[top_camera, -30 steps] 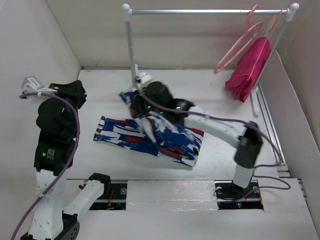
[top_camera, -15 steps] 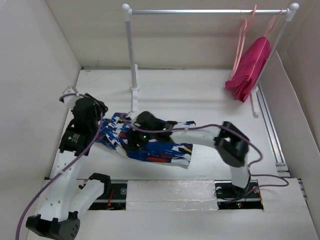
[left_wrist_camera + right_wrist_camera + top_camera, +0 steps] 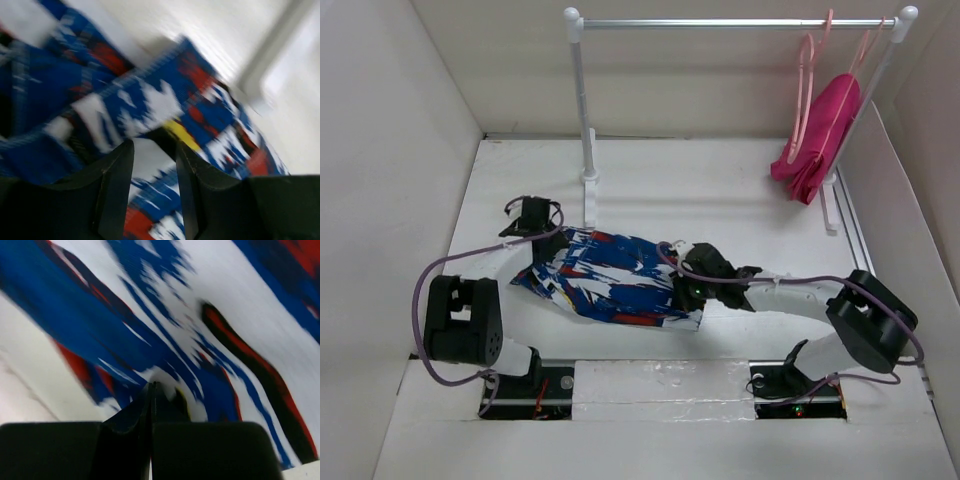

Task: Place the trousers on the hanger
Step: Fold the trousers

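Observation:
The printed blue, white and red trousers (image 3: 610, 285) lie flat on the table, left of middle. My left gripper (image 3: 542, 232) is low at their upper-left corner. In the left wrist view it (image 3: 152, 145) is open, with the cloth (image 3: 150, 105) showing between and beyond the fingers. My right gripper (image 3: 682, 272) is moving fast at the trousers' right end. In the right wrist view it (image 3: 152, 385) is shut, its tips against the cloth (image 3: 165, 325), and no cloth shows between the jaws. The light-pink hanger (image 3: 803, 95) hangs empty on the rail, far back right.
The silver rail (image 3: 720, 22) on white posts spans the back; its left post (image 3: 585, 130) stands just behind the trousers. A magenta garment (image 3: 820, 135) hangs on a second hanger at the rail's right end. White walls enclose the left, back and right sides.
My right gripper has gone from the trousers' upper left, across the cloth, down to their right end. My left arm has come down from the far left onto their upper-left corner.

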You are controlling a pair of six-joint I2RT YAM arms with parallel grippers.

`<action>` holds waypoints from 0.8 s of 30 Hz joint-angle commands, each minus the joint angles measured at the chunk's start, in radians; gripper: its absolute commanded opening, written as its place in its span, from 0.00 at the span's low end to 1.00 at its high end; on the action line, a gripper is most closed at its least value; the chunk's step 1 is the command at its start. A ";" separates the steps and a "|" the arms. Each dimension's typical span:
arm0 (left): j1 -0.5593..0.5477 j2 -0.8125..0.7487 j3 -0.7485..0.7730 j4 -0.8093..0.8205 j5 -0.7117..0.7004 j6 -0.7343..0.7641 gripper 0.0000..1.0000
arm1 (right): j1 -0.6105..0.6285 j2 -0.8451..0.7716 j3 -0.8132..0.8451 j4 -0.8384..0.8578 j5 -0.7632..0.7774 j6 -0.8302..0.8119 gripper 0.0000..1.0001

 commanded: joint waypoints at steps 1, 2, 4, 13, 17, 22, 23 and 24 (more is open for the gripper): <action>0.125 -0.013 -0.059 0.006 -0.037 -0.045 0.35 | -0.064 -0.018 -0.109 0.098 0.004 0.030 0.00; 0.207 -0.022 -0.104 0.002 -0.035 -0.058 0.35 | -0.073 -0.025 -0.135 0.117 0.007 0.039 0.00; 0.284 -0.048 -0.149 0.009 -0.015 -0.059 0.35 | -0.073 -0.042 -0.209 0.137 -0.004 0.056 0.00; 0.412 -0.296 -0.105 -0.074 0.080 -0.050 0.29 | -0.096 -0.166 -0.064 -0.129 -0.048 -0.046 0.22; 0.287 -0.409 -0.015 -0.052 0.106 0.002 0.18 | -0.188 -0.194 0.151 -0.258 -0.090 -0.129 0.41; -0.015 -0.266 0.015 -0.020 0.235 0.002 0.10 | -0.302 -0.109 0.222 -0.253 -0.137 -0.182 0.26; -0.139 -0.234 0.028 -0.015 0.240 -0.006 0.09 | -0.314 -0.075 0.219 -0.219 -0.139 -0.178 0.20; -0.196 -0.170 0.029 0.006 0.244 -0.004 0.09 | -0.340 -0.061 0.201 -0.199 -0.127 -0.172 0.15</action>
